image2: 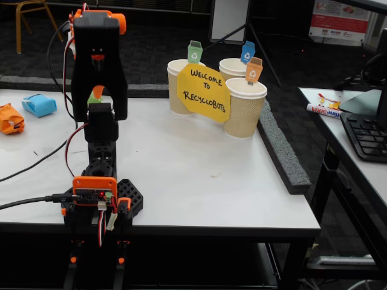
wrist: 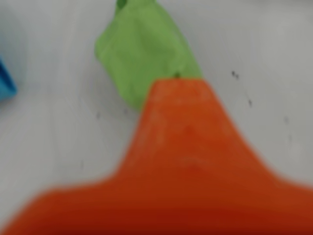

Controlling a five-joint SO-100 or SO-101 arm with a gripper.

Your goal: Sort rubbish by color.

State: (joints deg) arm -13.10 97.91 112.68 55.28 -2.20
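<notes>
Tool (wrist: 177, 81) over crumpled green wad (wrist: 142, 51).

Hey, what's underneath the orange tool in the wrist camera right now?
The green wad lies on the white table, its near edge hidden beneath the tool. Whether they touch can't be told.

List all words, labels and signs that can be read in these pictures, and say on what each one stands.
"WELCOME TO RECYCLOBOTS": yellow sign in front of the cups.
Recycling marks, no words: green tag, blue tag, orange tag.
Poster at top right, marker: print too small to read.
Wrist view: no text.
</notes>
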